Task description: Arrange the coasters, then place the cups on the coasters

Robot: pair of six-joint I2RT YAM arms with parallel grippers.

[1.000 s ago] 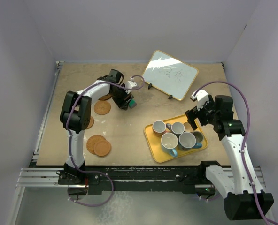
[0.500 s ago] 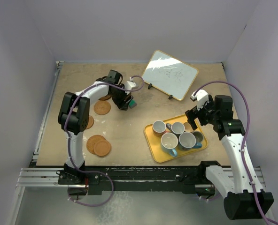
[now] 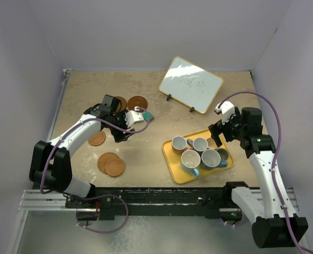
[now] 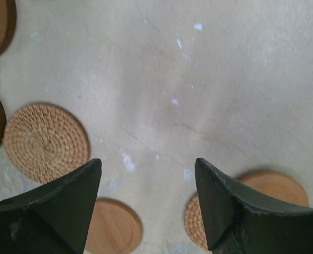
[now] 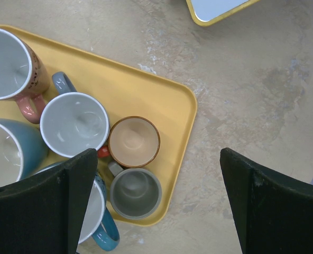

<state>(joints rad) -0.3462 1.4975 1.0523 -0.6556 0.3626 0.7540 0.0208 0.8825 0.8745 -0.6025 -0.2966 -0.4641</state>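
Hovering higher than before, left hand [image 4: 147, 165] open and empty over coasters [image 4: 45, 142]; right hand [image 5: 157, 154] unmoved, open above cups [image 5: 74, 124].

Illumination is even, diffuse and moderately bright, coming from overhead; shadows on the table [image 3: 151, 100] are soft and short. The white board [image 3: 191, 84] carries a pale glare; in both wrist views the near fingers [image 4: 56, 211] appear dark and slightly soft, while the surface beyond them is sharp.
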